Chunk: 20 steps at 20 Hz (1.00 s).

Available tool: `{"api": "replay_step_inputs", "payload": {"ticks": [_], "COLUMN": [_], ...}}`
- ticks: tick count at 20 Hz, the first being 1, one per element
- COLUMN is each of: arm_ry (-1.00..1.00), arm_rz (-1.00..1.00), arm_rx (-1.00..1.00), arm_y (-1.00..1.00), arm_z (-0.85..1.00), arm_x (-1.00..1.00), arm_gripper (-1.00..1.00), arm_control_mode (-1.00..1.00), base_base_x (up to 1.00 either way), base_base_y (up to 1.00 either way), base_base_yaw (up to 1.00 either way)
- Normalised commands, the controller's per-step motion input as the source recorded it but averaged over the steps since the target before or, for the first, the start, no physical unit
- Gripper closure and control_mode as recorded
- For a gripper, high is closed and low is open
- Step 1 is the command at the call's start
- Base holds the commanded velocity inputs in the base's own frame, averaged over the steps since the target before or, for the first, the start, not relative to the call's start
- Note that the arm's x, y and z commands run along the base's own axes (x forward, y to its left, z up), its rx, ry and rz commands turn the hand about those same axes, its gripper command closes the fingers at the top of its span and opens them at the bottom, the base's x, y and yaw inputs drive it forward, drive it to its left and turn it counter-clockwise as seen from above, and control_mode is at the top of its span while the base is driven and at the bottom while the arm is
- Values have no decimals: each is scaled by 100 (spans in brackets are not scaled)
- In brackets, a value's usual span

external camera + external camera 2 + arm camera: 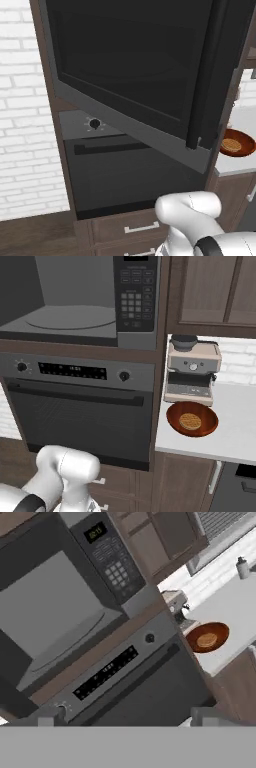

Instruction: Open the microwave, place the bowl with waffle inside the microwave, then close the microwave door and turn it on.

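The microwave (70, 331) stands open, showing its grey cavity and round turntable (70, 317), with the black keypad (135, 296) at its right. The microwave door (130, 65) is swung far out to the left. The reddish-brown bowl (175, 415) sits on the counter to the right, below the microwave's level, with the waffle (190, 421) lying in it. The hand view looks at the bowl (220, 632) and waffle (206, 641) from a distance. My gripper (129, 717) is open and holds nothing. It is well back from both the microwave (55, 612) and the bowl.
A black oven (80, 416) with knobs and a bar handle sits under the microwave. A coffee machine (192, 371) stands on the pale counter (235, 421) just behind the bowl. Drawers (135, 227) lie below the oven, and a white brick wall (25, 150) is at the left.
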Motion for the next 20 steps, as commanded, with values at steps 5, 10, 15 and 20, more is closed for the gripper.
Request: {"api": "replay_step_inputs", "payload": {"ticks": [5,10,15,20], "arm_ry": [16,29,38,5], "arm_rz": [47,54,54,28], "arm_rx": [66,70,66,49], "arm_y": [-53,-14,0,6], "arm_z": [-36,-43,-32,-10], "arm_x": [1,23,80,100], "arm_gripper": [-100,-100,-100,-100], "arm_control_mode": [-100,-100,-100,-100], "base_base_x": [0,0,0,0], "base_base_y": [0,0,0,0], "base_base_yaw": [0,0,0,0]}}
